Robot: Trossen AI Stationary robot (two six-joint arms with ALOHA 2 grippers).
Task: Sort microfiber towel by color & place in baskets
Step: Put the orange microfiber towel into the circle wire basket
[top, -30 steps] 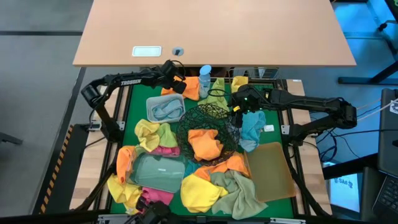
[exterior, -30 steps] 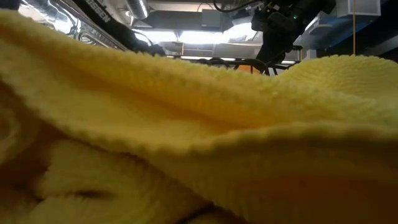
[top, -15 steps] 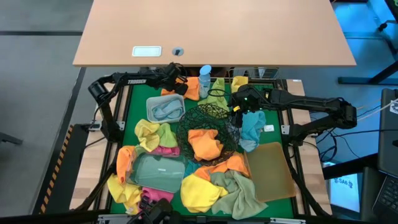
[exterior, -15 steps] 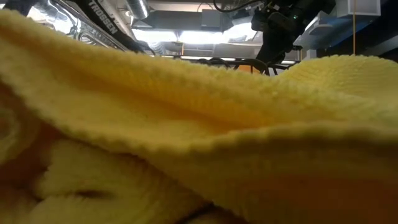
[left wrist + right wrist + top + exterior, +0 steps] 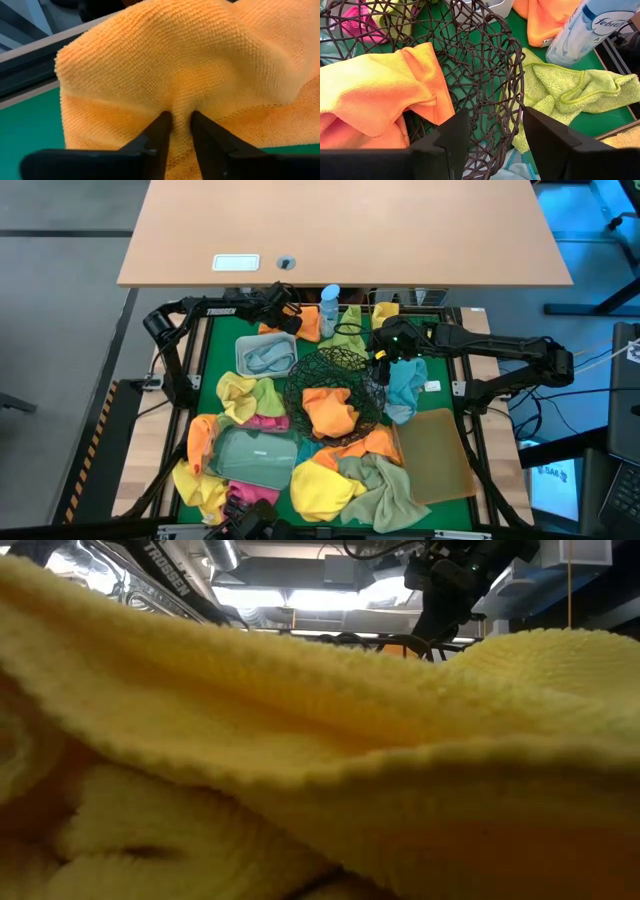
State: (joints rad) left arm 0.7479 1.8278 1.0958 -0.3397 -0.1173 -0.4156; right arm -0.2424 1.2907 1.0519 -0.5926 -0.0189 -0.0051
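The orange towel [image 5: 200, 65] at the tabletop's twelve o'clock edge, just beside the blue-capped bottle [image 5: 329, 307], is now caught: the left hand [image 5: 179, 131], spread over it a second ago, has drawn its fingers [image 5: 156, 137] in and pinches a ridge of the cloth between them. That suggests the grasp is made and a lift toward the round black wire-mesh bowl [image 5: 335, 385], which already holds an orange towel [image 5: 330, 410], comes next. The bowl sits near the centre, at about five o'clock from the pinched towel. The right hand [image 5: 492, 132] has not moved; it hangs spread over the bowl's rim at its two o'clock side, near a green towel [image 5: 565, 87].

The low view is almost wholly filled by a yellow towel [image 5: 300, 760], so it shows little of the tabletop. From above, the left fingers are too small to make out, and how deep the pinch reaches into the cloth cannot be told.
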